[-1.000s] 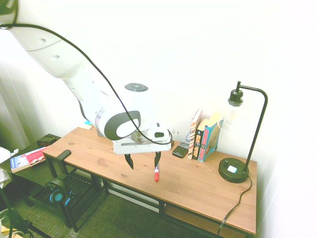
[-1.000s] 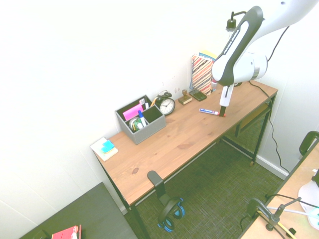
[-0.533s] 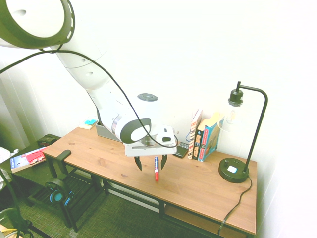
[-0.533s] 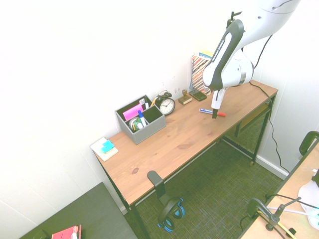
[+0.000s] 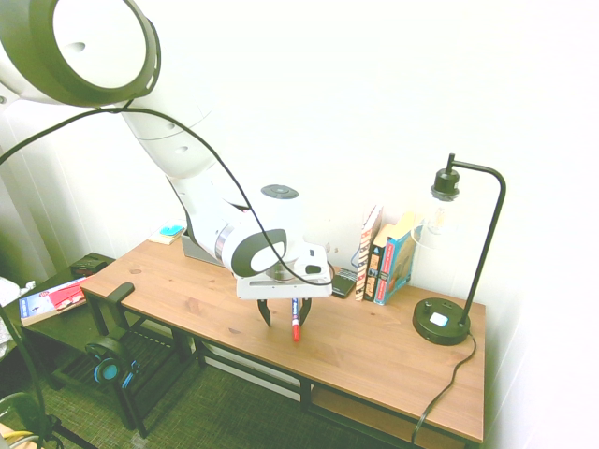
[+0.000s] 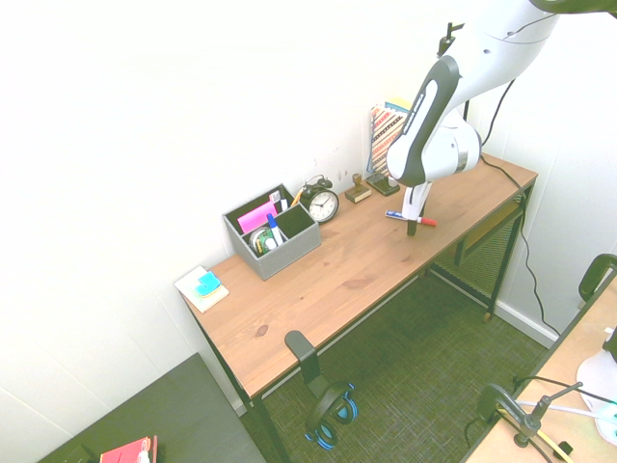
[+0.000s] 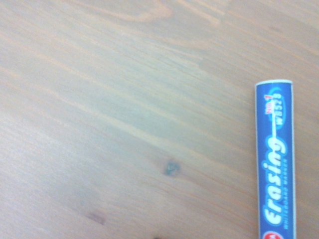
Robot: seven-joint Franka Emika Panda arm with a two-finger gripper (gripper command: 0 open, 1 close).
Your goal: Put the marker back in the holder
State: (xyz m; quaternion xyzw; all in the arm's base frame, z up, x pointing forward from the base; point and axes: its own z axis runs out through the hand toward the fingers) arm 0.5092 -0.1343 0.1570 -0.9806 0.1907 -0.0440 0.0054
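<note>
Hand (image 5: 285,314) has dropped lower-centre, fingers spread wide astride the marker (image 5: 296,319) lying on the worktop (image 5: 374,351); grasp looks imminent, holder (image 6: 271,231) well apart.

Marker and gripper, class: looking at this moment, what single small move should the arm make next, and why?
Probably lower a little and close on the marker. The gripper is open just above the desk, its fingers either side of the marker, which lies flat there. The holder stands far along the desk, so a grasp has to come before any carrying.
</note>
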